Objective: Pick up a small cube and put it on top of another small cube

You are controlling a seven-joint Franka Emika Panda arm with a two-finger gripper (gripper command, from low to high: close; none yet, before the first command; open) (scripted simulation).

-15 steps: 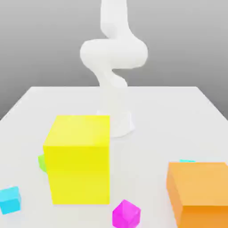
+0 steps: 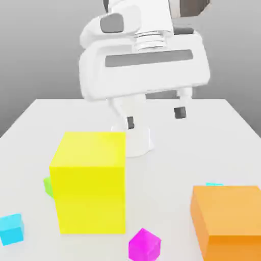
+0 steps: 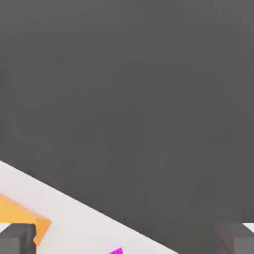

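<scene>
1. The hand (image 2: 155,121) hangs in the air above the table (image 2: 163,188), its two fingers spread wide apart with nothing between them.
2. The small magenta cube (image 2: 145,245) rests on the table, well below the hand and apart from it. In the exterior view it lies beneath the space between the two fingertips, near that picture's lower edge.
3. In the hand view, a piece of the magenta cube shows between the two fingers, at the picture's edge.
4. The big yellow cube (image 2: 92,191) stands lower than the hand, below the finger on the exterior view's left; the two do not touch.
5. The big orange cube (image 2: 232,222) sits below the hand and farther to the exterior view's right.
6. Well below the hand, on the exterior view's left, lie a small blue cube (image 2: 11,229) and a green cube (image 2: 48,186), partly hidden behind the yellow one.
7. A cyan edge (image 2: 214,184) peeks out behind the orange cube, lower than the hand.
</scene>
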